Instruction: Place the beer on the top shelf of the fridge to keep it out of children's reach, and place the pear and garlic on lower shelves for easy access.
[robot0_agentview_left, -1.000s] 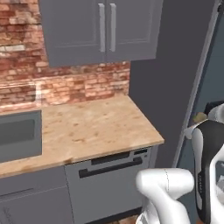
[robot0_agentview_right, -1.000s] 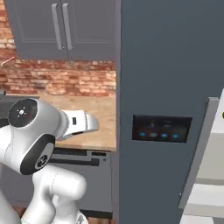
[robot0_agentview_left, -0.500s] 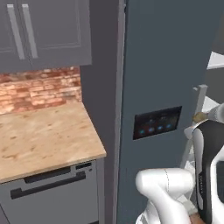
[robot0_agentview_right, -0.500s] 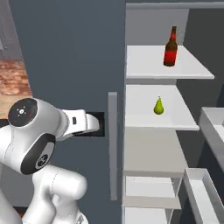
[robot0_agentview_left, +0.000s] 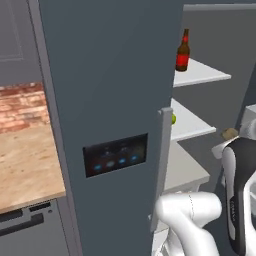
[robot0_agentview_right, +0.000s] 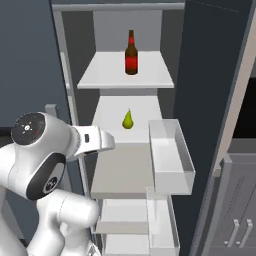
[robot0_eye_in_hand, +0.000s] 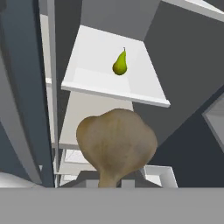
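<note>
The fridge (robot0_agentview_right: 75, 65) stands open. On its top shelf (robot0_agentview_right: 102, 79) the beer (robot0_agentview_right: 131, 52) stands upright, a dark bottle with a red band, also the beer (robot0_agentview_left: 182, 52) past the door's edge. The pear (robot0_agentview_right: 128, 120) sits upright on the white shelf below (robot0_eye_in_hand: 94, 81), and the hand view has the pear (robot0_eye_in_hand: 120, 63) ahead of me. The garlic (robot0_eye_in_hand: 116, 142), a lumpy brown bulb, sits close at the bottom of the hand view with my gripper (robot0_eye_in_hand: 116, 178) shut on it, its fingertips hidden. The garlic (robot0_agentview_left: 230, 133) hangs in front of the lower shelves.
The fridge door (robot0_agentview_left: 110, 90) with its black panel of blue lights (robot0_agentview_left: 116, 160) stands close on the left. Clear door bins (robot0_agentview_right: 170, 155) jut out on the right beside the shelves. A grey shelf (robot0_agentview_right: 120, 170) lies below the pear's. Wooden counter (robot0_agentview_left: 25, 165) and brick wall are at far left.
Both base views have swung right, from the counter and the door's front to the open fridge interior, so the camera moved. The beer and pear stay on their shelves.
</note>
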